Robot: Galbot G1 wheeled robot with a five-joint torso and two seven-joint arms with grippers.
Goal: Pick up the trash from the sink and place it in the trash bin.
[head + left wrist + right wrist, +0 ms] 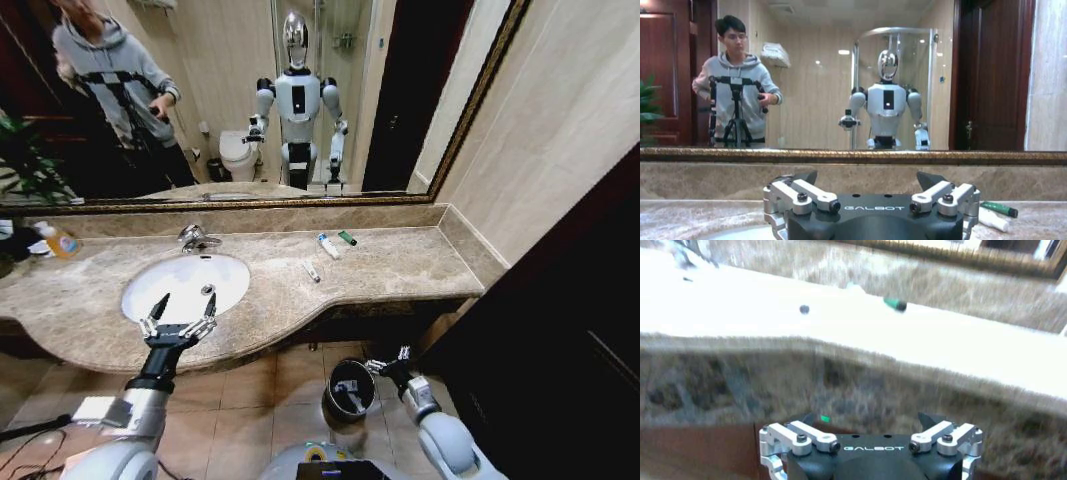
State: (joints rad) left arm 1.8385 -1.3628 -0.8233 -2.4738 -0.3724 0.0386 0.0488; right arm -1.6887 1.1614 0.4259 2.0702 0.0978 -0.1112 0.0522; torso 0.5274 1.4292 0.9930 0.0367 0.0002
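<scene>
The right gripper (388, 365) is held open and empty beside the bin (349, 390) on the floor. The left gripper (181, 318), spread and empty, is poised over the sink (186, 286) rim. Farther back, trash (328, 245) is left on the counter (400, 262).

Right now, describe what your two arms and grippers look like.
Left gripper: black body, silver metal linkages, dark pointed fingertips, white "GALBOT" lettering on its wrist housing, on a black forearm with a grey-white upper arm. Right gripper: the same silver-and-black build and lettering, on a grey-white arm.
</scene>
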